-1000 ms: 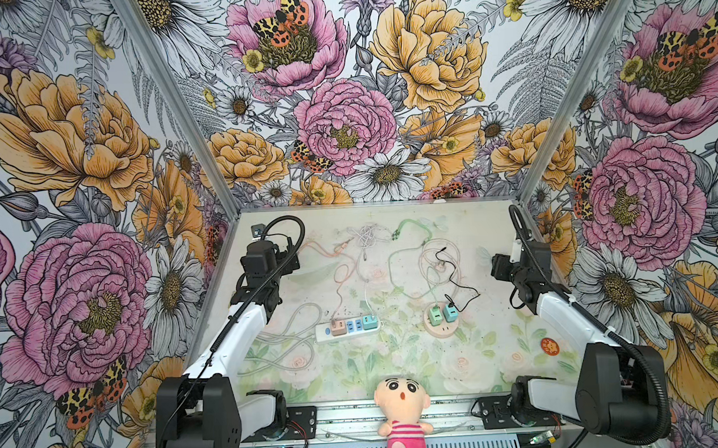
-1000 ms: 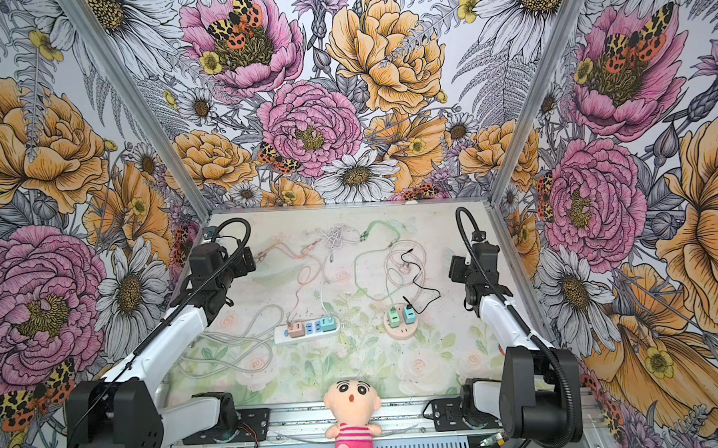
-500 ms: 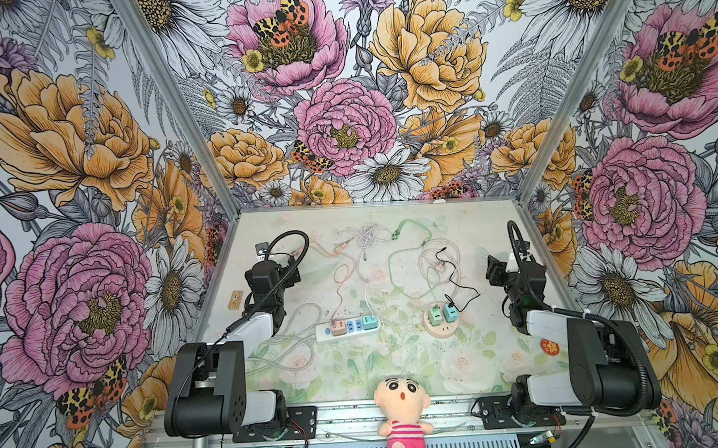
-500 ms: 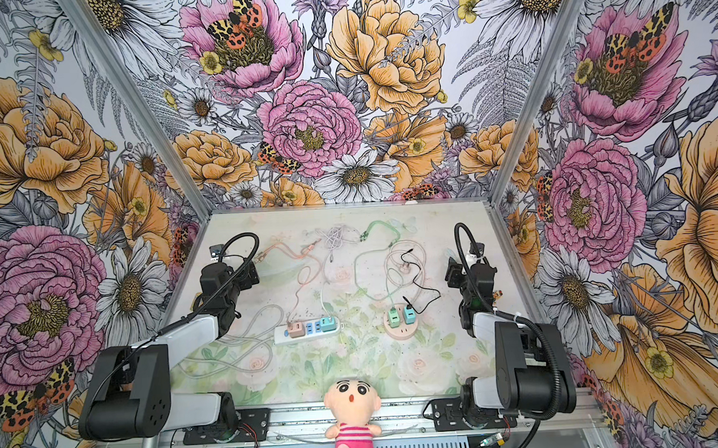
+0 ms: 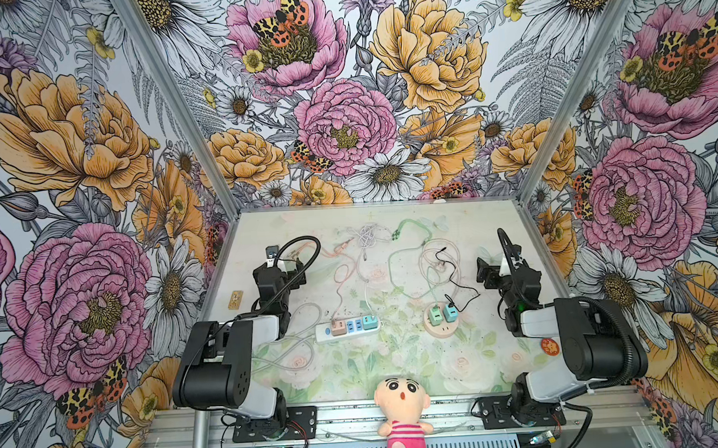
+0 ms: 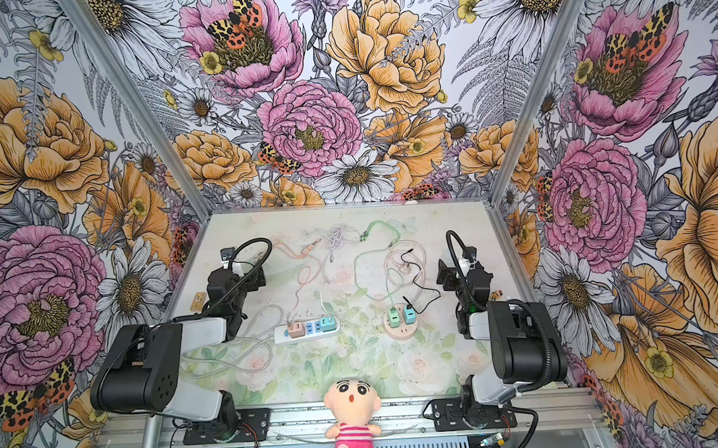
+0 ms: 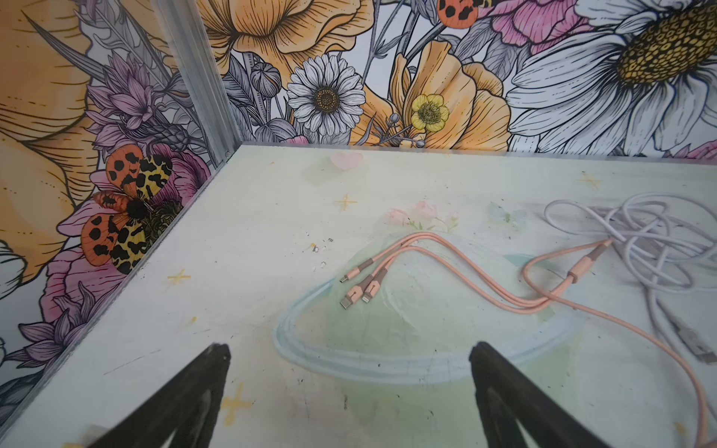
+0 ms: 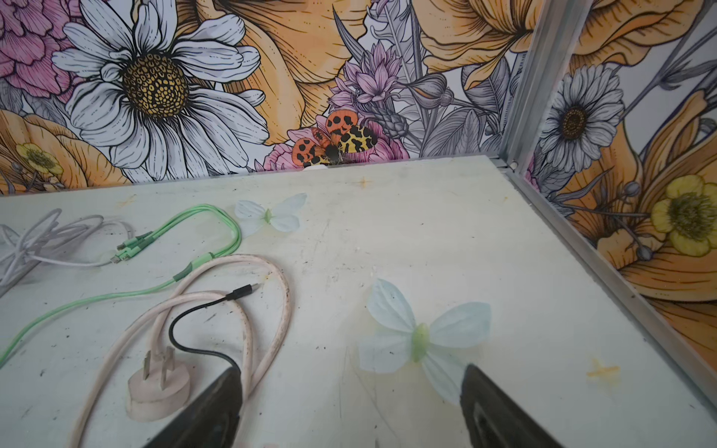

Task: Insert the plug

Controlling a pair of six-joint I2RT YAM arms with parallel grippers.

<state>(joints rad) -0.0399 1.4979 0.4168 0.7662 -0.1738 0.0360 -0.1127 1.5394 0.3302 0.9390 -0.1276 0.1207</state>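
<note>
- Well, neither arm has anything in hand: the left gripper [image 7: 349,349] stands wide over bare bench [image 5: 397,381], and the right gripper [image 8: 351,370] is just as wide with nothing between its fingers.
- Both arms sit folded low at their own sides of the bench, so I'd say no plug has been picked up yet and the step in hand is the reach and grasp.
- A pale plug [image 8: 157,388] lies loose right of centre, near the right gripper, its prongs clear of the bench.
- Next, I'd expect the right gripper to drop over the plug's body, close across it clear of the prongs, then carry it to an outlet.
- Its looped cable [image 8: 279,310] and a black lead [image 8: 182,329] crowd that spot and could snag.
- Only the top views show the outlets: a strip [image 5: 347,327] left of centre and a round socket [image 5: 441,327] nearer the right arm, both carrying chargers.
- Only the right wrist view shows the prongs clearly; from above the plug is a small blur.
- On the left wrist view there's just a peach lead [image 7: 388,267] and a white tangle [image 7: 640,232], no plug.
</note>
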